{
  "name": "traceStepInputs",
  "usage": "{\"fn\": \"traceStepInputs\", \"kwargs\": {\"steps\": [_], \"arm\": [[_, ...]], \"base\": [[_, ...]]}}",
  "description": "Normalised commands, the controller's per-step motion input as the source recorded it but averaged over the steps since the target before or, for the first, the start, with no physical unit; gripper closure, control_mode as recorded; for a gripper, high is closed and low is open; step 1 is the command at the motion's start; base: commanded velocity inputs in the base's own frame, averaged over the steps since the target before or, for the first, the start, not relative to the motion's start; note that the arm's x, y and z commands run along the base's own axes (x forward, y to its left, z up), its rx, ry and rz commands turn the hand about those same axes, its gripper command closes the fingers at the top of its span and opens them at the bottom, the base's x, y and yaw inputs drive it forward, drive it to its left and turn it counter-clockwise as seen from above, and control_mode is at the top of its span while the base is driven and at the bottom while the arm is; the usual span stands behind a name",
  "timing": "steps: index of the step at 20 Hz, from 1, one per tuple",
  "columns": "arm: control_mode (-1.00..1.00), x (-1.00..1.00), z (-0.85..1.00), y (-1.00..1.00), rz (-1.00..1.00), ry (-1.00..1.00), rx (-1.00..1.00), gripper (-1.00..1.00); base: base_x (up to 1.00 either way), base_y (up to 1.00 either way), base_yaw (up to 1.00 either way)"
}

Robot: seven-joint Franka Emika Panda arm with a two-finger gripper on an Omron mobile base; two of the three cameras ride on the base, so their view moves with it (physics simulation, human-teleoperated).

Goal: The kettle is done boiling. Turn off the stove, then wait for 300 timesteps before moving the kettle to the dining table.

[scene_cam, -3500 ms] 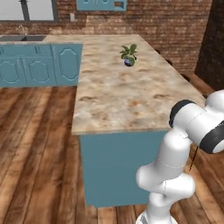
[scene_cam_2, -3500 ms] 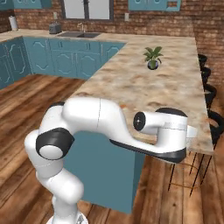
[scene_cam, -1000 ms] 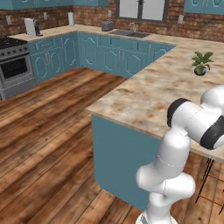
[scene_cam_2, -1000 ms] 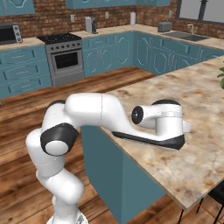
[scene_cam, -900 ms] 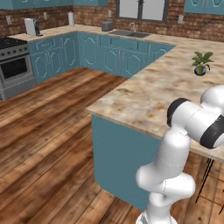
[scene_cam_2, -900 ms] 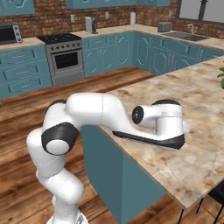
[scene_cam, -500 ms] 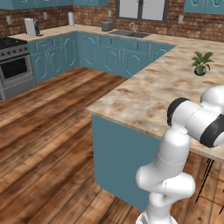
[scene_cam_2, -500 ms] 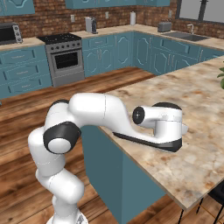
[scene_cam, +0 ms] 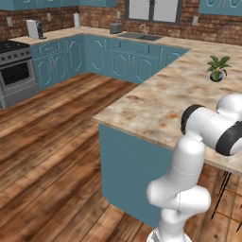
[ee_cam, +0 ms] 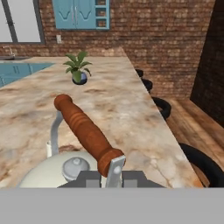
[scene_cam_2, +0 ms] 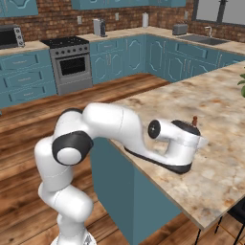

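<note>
— Steel-fronted stove (scene_cam_2: 72, 62) far left, just one?
— One. One potted plant (ee_cam: 77, 67), one kettle (ee_cam: 65, 170) on the dining table (ee_cam: 131, 127); the gripper (ee_cam: 111, 177) clamps its brown handle (ee_cam: 87, 131).

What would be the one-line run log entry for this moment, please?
phase: carry | gripper: shut on kettle handle | position: over dining table | stove: far behind

arm (scene_cam: 189, 156) at dining table (scene_cam: 156, 101) | plant (scene_cam: 217, 68) on top | stove (scene_cam: 14, 66) far left
</note>
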Motion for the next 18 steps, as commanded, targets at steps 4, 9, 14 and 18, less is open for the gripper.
{"fn": "traceStepInputs", "kwargs": {"steps": [4,9,14,18], "arm": [[-1.00,0.09,-0.23,-0.19,-0.01,0.04,-0.09,1.00],[-1.00,0.11,-0.13,-0.14,-0.01,0.06,-0.09,1.00],[-1.00,0.10,-0.18,-0.10,0.00,0.06,-0.08,1.00],[-1.00,0.10,-0.19,-0.06,0.00,0.05,-0.05,1.00]], "base": [[0.00,0.00,0.00],[0.00,0.00,0.00],[0.00,0.00,0.00],[0.00,0.00,0.00]]}}
